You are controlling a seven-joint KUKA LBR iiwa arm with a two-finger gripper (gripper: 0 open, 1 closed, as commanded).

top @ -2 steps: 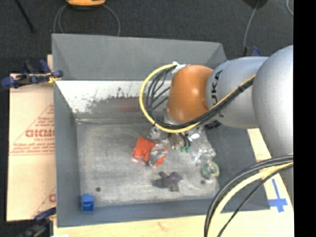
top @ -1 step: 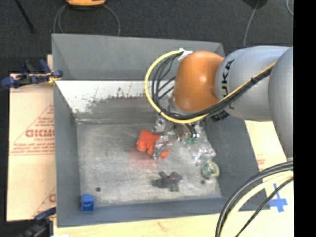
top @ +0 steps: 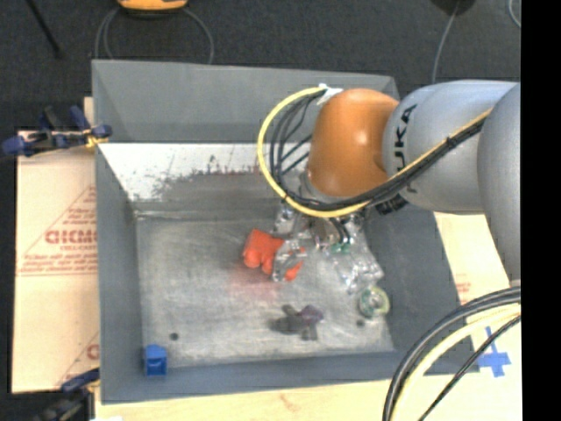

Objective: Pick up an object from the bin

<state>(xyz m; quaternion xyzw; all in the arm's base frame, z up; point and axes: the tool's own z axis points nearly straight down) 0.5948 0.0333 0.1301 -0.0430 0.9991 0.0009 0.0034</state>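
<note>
The hand point(top: 291, 254) is down low over the bin floor, about the middle and a little toward the back wall; its metal parts bunch together under the wrist, so how far open it is I cannot tell, nor whether it has hold of anything. Right against its left side lies a lumpy orange-red thing point(top: 259, 249); the lump's right end runs in under the hand, and a sliver of the same orange peeks out below it; whether the two are actually touching I cannot say.

Just to the hand's right sits a crumpled clear plastic piece point(top: 352, 270), glinting; beyond that, toward the front right, a small pale green ring point(top: 372, 303) lies flat on the floor. In front of the hand, a little apart, there is a dark purplish-grey toy point(top: 298, 320) with stubby limbs sprawled out. Far off in the front left corner, well apart from everything, a small blue cube point(top: 155, 360) sits by the wall.

Above the hand bulges the rounded orange cover point(top: 349, 143) on the wrist, looped with yellow and black cables; the grey arm point(top: 456, 143) stretches away to the right over the rim of the grey bin point(top: 118, 261).
</note>
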